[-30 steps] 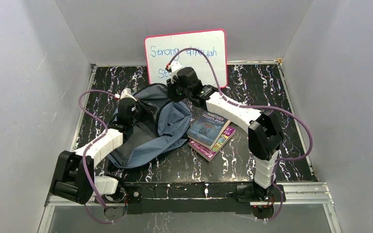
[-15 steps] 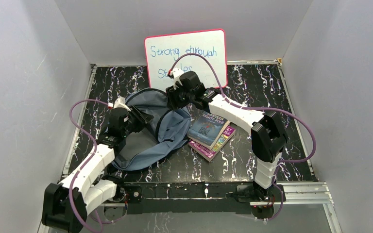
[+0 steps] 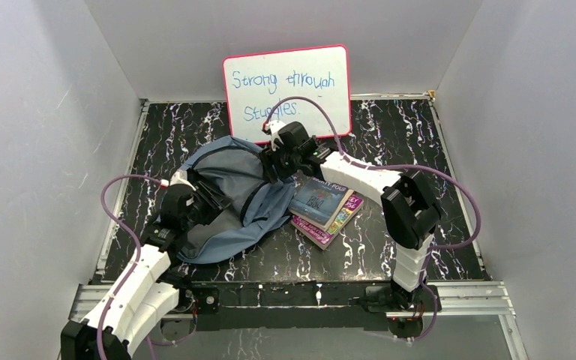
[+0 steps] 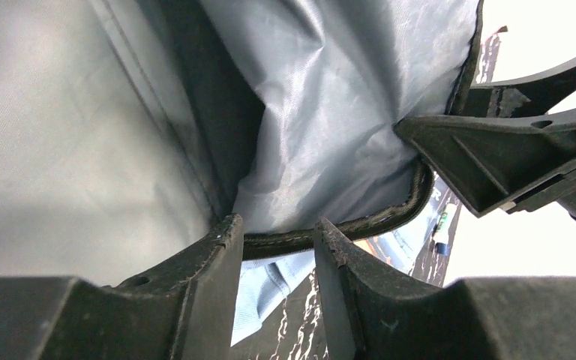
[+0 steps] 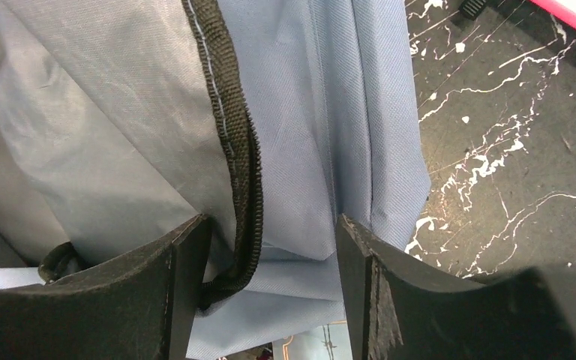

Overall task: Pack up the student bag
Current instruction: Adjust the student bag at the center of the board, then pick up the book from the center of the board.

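Left gripper (image 3: pixel 211 199) has drawn back toward the near-left and right gripper (image 3: pixel 274 166) has come nearer — the mouth of the student bag (image 3: pixel 266 214) now gapes wider.

student bag (image 3: pixel 266 214) left of books (image 3: pixel 319 196), seemingly stacked, whiteboard (image 3: pixel 285 79) behind both

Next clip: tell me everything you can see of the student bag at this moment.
The student bag is a soft grey-blue fabric backpack, slumped on the black marbled table left of centre, in front of the whiteboard. Its main opening gapes, showing pale grey lining and a dark zipper rim. The left gripper is open at the near rim and the right gripper at the far rim, close to the books, with the mouth spread. No contents are visible inside.
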Robot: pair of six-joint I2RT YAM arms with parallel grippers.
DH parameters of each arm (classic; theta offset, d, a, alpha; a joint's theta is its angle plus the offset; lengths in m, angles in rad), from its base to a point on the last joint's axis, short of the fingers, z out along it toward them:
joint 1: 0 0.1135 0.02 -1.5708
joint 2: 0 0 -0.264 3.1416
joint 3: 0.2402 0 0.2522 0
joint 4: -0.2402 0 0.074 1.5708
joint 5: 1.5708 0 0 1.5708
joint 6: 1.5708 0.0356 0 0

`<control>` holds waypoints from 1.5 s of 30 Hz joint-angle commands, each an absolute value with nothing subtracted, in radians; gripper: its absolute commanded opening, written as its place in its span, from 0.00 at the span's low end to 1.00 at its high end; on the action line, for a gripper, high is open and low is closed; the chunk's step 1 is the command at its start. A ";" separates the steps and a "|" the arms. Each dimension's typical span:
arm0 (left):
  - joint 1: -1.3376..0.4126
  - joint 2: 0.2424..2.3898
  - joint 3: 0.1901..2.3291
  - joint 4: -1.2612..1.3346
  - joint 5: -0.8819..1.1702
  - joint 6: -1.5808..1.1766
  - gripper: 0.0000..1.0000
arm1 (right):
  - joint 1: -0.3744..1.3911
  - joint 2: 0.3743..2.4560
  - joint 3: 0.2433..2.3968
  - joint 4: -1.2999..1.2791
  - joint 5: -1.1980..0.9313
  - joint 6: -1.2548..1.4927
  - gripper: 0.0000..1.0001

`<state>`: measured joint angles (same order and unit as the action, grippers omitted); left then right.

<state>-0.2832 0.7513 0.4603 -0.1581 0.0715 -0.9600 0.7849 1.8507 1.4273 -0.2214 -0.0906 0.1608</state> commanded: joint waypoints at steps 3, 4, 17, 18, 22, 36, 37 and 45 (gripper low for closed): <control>-0.279 0.733 0.443 -0.195 0.087 -0.977 0.38 | 0.778 1.864 1.480 -0.234 -0.136 0.161 0.72; -0.279 0.736 0.446 -0.197 0.085 -0.973 0.38 | 0.778 1.853 1.501 -0.240 -0.150 0.162 0.74; -0.279 0.765 0.476 -0.198 0.087 -0.946 0.38 | 0.779 1.643 1.506 -0.208 -0.322 0.230 0.88; -0.279 0.765 0.480 -0.199 0.089 -0.943 0.38 | 0.778 1.622 1.489 -0.209 -0.314 0.236 0.88; -0.279 0.763 0.524 -0.247 0.074 -0.930 0.38 | 0.778 1.512 1.390 -0.260 -0.156 0.303 0.87; -0.280 0.702 0.772 -0.574 -0.075 -0.702 0.54 | 0.646 1.077 1.003 -0.539 0.342 0.647 0.92; -0.280 0.713 0.785 -0.577 -0.054 -0.679 0.55 | 0.618 1.084 1.003 -0.546 0.317 0.633 0.93; -0.306 0.763 0.855 -0.577 0.044 -0.571 0.60 | 0.320 1.186 0.965 -0.467 -0.023 0.567 0.99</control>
<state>-0.2867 0.7570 0.8013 -0.5556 0.0002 -0.6544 0.4232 1.1564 0.9958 -0.5438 0.1658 0.5957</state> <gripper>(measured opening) 0.597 0.985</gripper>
